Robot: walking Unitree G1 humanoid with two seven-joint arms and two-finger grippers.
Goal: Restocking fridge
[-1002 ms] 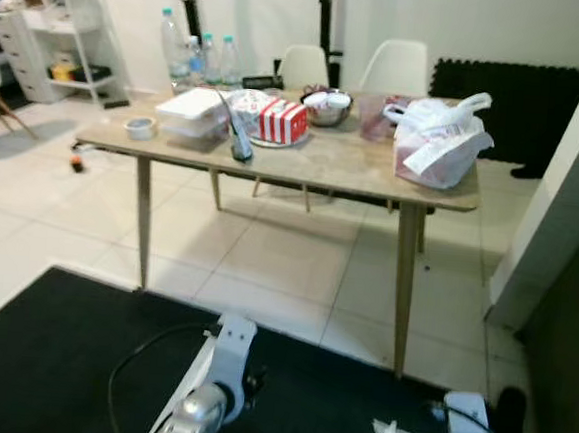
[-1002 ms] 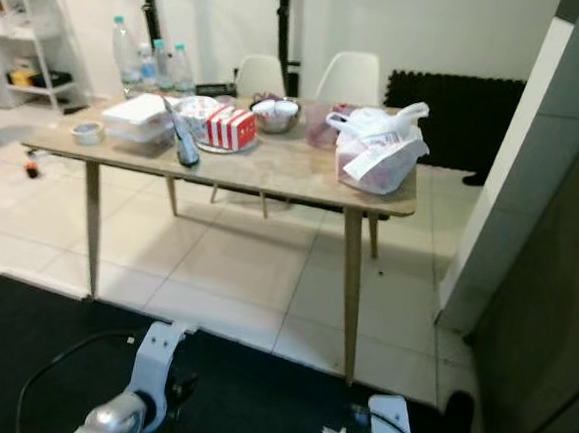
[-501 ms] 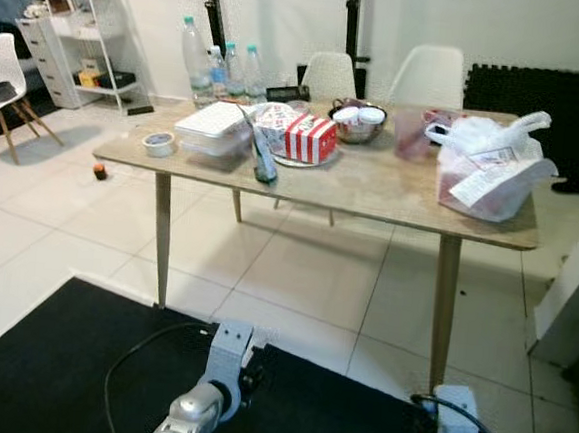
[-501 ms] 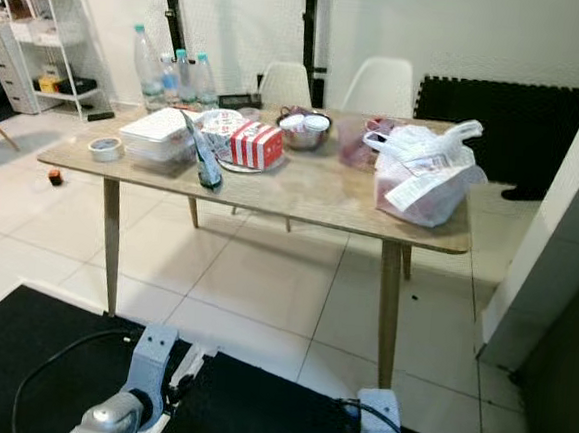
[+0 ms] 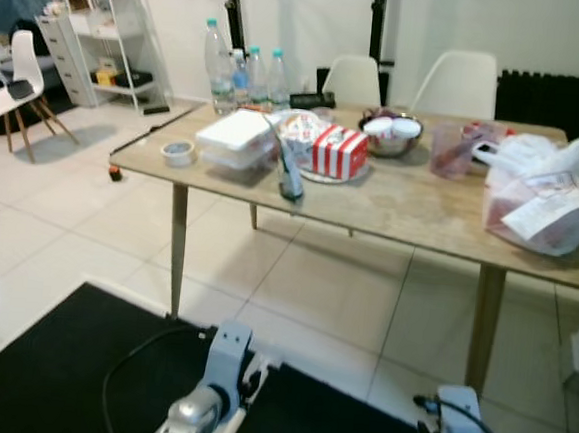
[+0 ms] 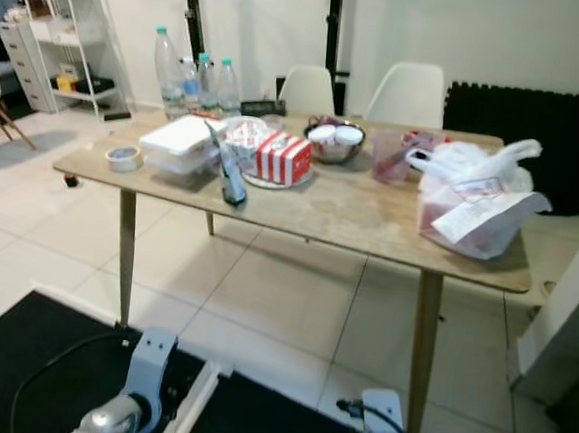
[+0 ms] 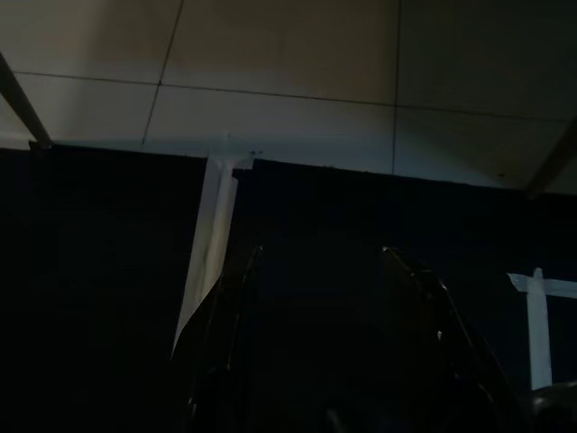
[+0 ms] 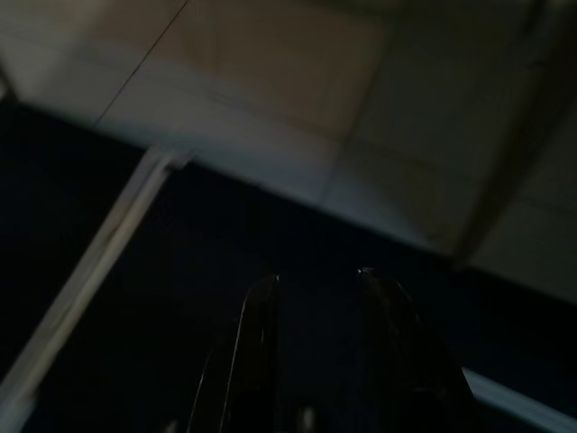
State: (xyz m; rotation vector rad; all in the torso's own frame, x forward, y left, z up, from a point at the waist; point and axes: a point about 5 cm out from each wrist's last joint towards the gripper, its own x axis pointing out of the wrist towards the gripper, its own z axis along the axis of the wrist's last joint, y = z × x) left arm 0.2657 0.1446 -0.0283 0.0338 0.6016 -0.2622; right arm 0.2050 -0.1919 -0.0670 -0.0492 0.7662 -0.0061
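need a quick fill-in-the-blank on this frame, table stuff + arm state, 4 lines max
1. The red-and-white striped box stands on the wooden ____.
2. The white plastic bag lies near the table's ____ end, by the robot's own sides.
3. Beside the table's far edge stand ____ white chairs.
4. The left gripper hangs over a ____ floor mat, jaws apart.

Missing words: table; right; two; black

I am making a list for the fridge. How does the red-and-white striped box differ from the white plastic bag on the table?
The striped box is small, rigid and squarish, near the table's middle; the plastic bag is larger, soft and crumpled, at the table's right end. The box is red-and-white striped; the bag is whitish and translucent. Both rest on the wooden table.
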